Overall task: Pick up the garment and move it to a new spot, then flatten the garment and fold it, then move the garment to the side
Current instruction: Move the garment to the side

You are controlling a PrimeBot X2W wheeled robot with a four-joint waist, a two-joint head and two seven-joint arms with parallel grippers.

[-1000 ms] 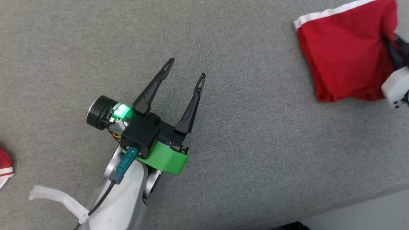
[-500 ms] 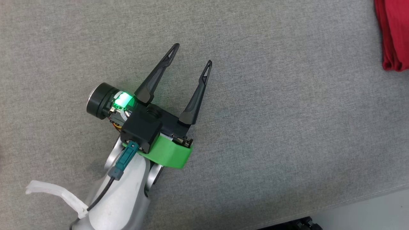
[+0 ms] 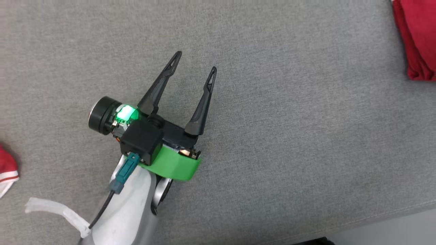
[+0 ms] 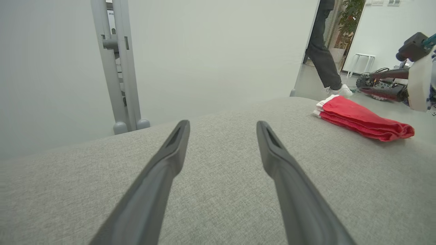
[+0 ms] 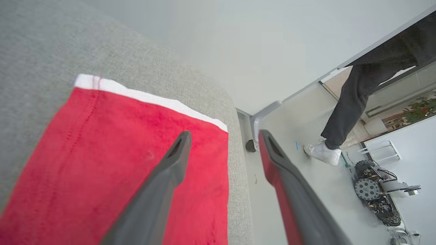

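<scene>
The garment (image 3: 417,37) is red with a white hem and lies folded at the far right of the grey padded surface (image 3: 289,136). In the left wrist view the garment (image 4: 364,119) rests flat as a neat stack. My right gripper (image 5: 224,133) hangs just above the garment (image 5: 119,153), jaws open, nothing between them. From the left wrist view the right gripper (image 4: 365,81) hovers beyond the stack, apart from it. My left gripper (image 3: 195,61) is open and empty over the middle of the surface, well left of the garment; its fingers (image 4: 222,123) spread wide.
Another red and white cloth (image 3: 6,170) pokes in at the left edge. The surface ends at a front edge (image 3: 391,211) at lower right, and the garment lies close to its side edge (image 5: 238,170). A person's leg (image 5: 354,102) crosses the floor beyond.
The right gripper, shut on the garment's edge a second ago, has let go and stands open. The garment has shifted right and sits at the picture's edge. The left gripper barely moved.
</scene>
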